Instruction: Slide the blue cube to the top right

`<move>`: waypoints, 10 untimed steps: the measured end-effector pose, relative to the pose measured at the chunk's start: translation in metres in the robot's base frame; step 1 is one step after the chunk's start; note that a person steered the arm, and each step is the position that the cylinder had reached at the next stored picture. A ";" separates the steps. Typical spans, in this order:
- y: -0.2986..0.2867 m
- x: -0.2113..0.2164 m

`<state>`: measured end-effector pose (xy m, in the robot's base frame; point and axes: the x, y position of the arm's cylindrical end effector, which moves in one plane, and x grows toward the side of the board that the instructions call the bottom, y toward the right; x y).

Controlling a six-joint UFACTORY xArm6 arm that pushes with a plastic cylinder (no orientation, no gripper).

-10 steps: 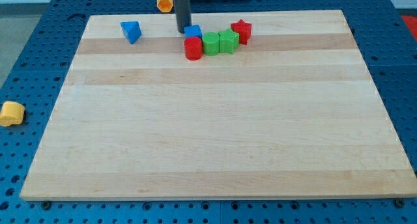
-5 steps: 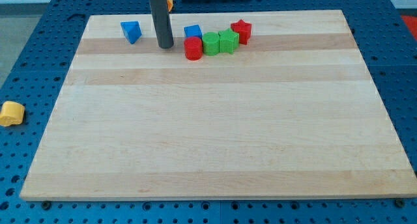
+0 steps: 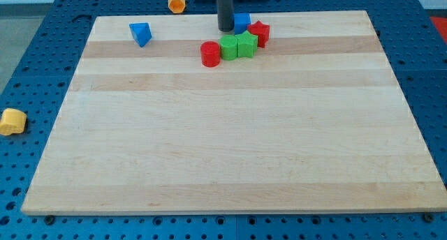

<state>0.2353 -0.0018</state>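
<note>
Near the view's top, my tip (image 3: 225,29) touching blue cube (image 3: 242,21), half hidden, no jaws.

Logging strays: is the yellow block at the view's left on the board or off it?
Off. The yellow block lies on the blue pegboard, beside the wooden board.

Only the rod of the arm is in the picture — a straight dark cylinder that comes down from the view's top edge, at about the middle. It stands upright, with no visible tilt. The upper part is cut off by the frame, so the wrist and the rest of the arm are not seen. My tip (image 3: 225,30) is at the rod's lower end — it meets the worktop (image 3: 230,142) near the far edge.
</note>
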 end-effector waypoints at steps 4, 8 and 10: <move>0.082 0.001; 0.122 0.001; 0.146 0.001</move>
